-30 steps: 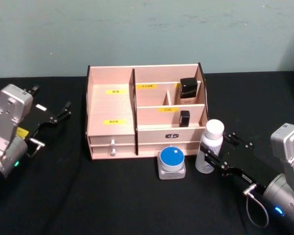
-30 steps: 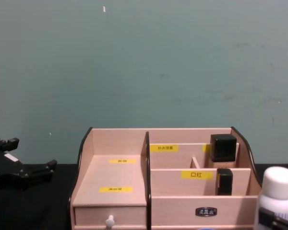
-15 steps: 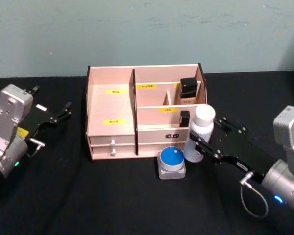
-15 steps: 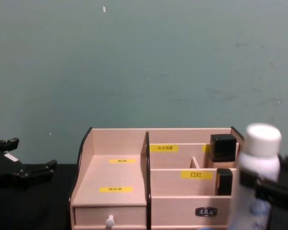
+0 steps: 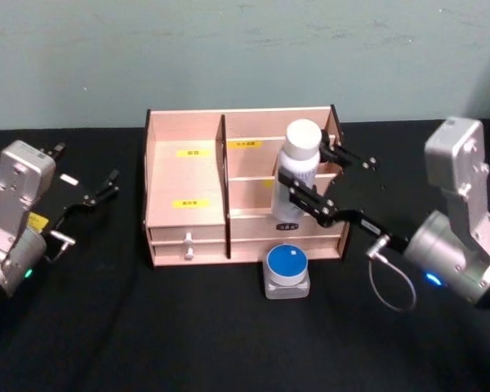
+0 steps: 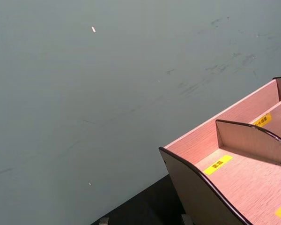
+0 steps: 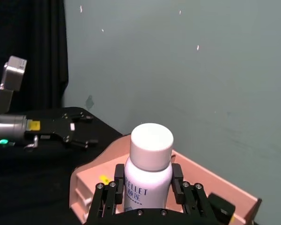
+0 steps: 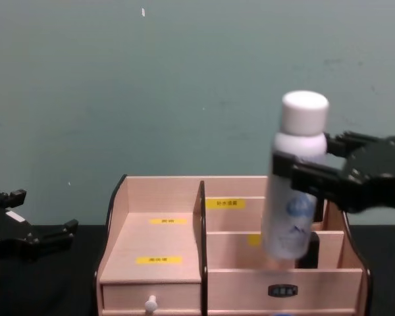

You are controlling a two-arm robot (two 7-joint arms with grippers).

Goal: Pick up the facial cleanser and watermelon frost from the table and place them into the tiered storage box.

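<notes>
Right gripper (image 5: 309, 171): clamped on tall white cylindrical bottle (image 8: 293, 191) above light wooden tiered organiser (image 5: 185, 175). Left gripper (image 5: 87, 162): fingers spread, parked.

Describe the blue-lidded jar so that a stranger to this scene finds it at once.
Find the light wooden storage box on the black table. Just before its front wall, toward the right end, stands the jar. It is squat and clear with a round blue lid, unlike the tall white bottle held above the box.

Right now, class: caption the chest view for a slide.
Right pincer holds the white bottle over the wooden organiser; left pincer idle, far left.
</notes>
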